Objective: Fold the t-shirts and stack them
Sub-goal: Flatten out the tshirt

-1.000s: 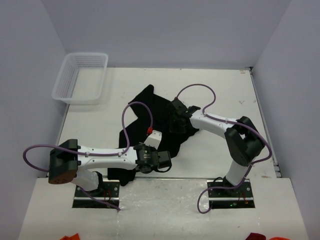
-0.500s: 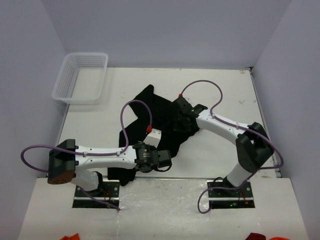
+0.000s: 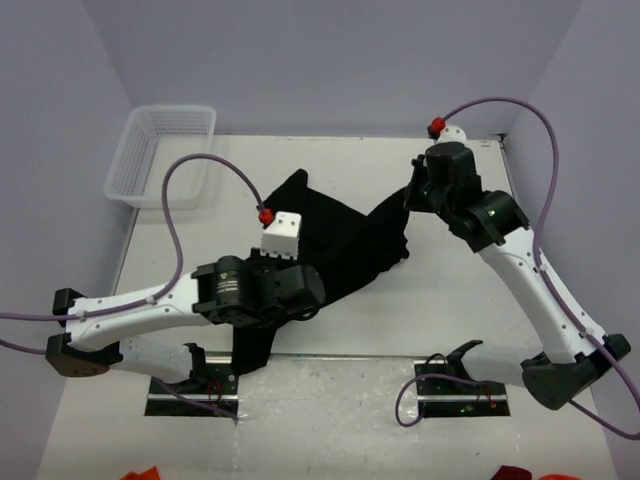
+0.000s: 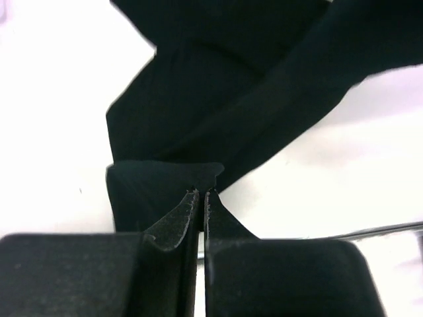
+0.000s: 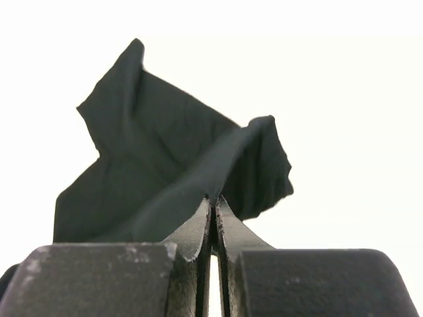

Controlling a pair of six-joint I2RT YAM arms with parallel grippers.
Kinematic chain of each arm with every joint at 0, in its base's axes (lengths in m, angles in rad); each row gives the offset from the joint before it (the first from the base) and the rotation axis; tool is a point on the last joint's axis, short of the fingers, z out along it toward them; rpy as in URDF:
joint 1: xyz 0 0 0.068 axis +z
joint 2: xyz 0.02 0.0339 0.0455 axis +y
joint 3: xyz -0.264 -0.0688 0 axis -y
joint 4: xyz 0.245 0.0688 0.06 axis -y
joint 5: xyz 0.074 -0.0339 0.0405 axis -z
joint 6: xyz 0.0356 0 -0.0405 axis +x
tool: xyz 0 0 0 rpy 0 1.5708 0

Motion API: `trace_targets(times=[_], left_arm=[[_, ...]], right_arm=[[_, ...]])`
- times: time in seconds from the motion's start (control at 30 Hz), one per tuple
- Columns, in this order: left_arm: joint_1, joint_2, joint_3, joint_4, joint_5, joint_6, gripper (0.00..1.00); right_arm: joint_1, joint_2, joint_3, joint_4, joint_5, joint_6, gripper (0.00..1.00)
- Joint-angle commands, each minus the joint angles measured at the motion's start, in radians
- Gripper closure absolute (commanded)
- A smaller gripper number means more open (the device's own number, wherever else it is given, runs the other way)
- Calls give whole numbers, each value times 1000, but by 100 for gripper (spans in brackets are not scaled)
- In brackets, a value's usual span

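Left gripper [image 4: 200,195]: jaws closed, pinching a fold of the black t-shirt [image 3: 345,240] close to the near edge of the table [image 3: 450,310]. Below this grip, a tail of cloth runs down to that near edge, beside the left arm's base.

From the left gripper the t-shirt extends away and to the right as a raised, drawn band. Its long axis runs diagonally, near-left to far-right, and ends at the right gripper [image 5: 213,200], which is lifted above the table with jaws closed on a corner of the cloth. The left arm is nearer the bulk of the cloth; the right holds only the far end.

A loose lobe lies on the table on the far-left side of the band, pointing away from the arms. Any spreading move will probably have to pull along the diagonal and free this lobe.

Basket [image 3: 130,160]: far-left corner, well apart from the cloth, not in the way. Only one t-shirt is visible; nothing is folded or stacked yet
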Motion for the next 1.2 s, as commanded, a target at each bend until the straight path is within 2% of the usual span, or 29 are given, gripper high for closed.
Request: trace_targets(times=[0.0,0.2,0.33,0.6,0.73,0.87,0.97,1.07,1.1,1.17], left_arm=[[-6,-88,93,0,-140,136,100],[-6,-208,202,75,-200,329,100],[-6,-285,325,117,-206,411,100],[-5,-270,530,186,-181,652,100],[-6,-271,551,330,-131,779,100],[-6,-259,589,358,-117,842,100],[-5,-201,707,235,-207,805,100],[-5,-155,813,151,-371,771,100],[-5,-153,810,157,-441,778,100],[-5,-179,744,326,-523,904,100]], right_arm=[[-20,-48,96,-64,51,-110,100],[-40,-39,318,-140,83,-176,100],[-45,6,554,-238,109,-213,100],[-43,50,907,-345,137,-302,100],[-45,-17,906,-314,141,-321,100],[-45,-109,869,-219,137,-360,100],[-45,-146,889,-164,146,-408,100],[-43,-140,955,-109,166,-457,100],[-45,-138,957,-83,172,-494,100],[-43,-112,954,-10,190,-540,100]])
